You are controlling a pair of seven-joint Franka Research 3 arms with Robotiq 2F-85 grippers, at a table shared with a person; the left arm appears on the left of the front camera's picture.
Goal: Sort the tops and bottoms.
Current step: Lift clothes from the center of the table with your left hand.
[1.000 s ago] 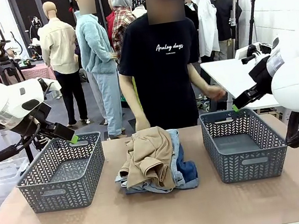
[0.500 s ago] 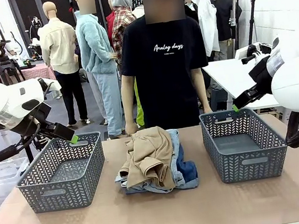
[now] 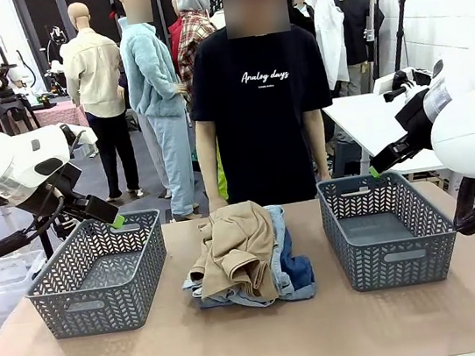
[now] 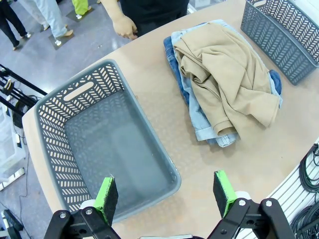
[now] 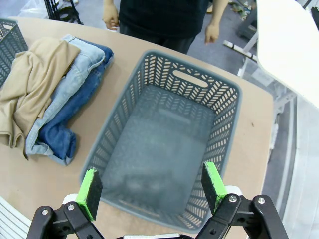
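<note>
With left pincer (image 4: 165,191) and right pincer (image 5: 152,185) open and empty, pinch only the tan shirt (image 4: 224,74) atop the pale denim (image 4: 195,108).

You have bright, even light from above. Shadows on the counter (image 3: 261,343) are soft and pale. Your front picture is sharp, with a washed-out white patch at its top left. Both wrist pictures bend at their edges.

Before me, mid-table (image 3: 261,343), the tan top (image 3: 235,254) lies crumpled on top of the pile. Under it the pale jeans (image 3: 275,235) lie folded and fairly flat. The dark denim (image 3: 296,269) lies beneath them, showing along the pile's right edge.
</note>
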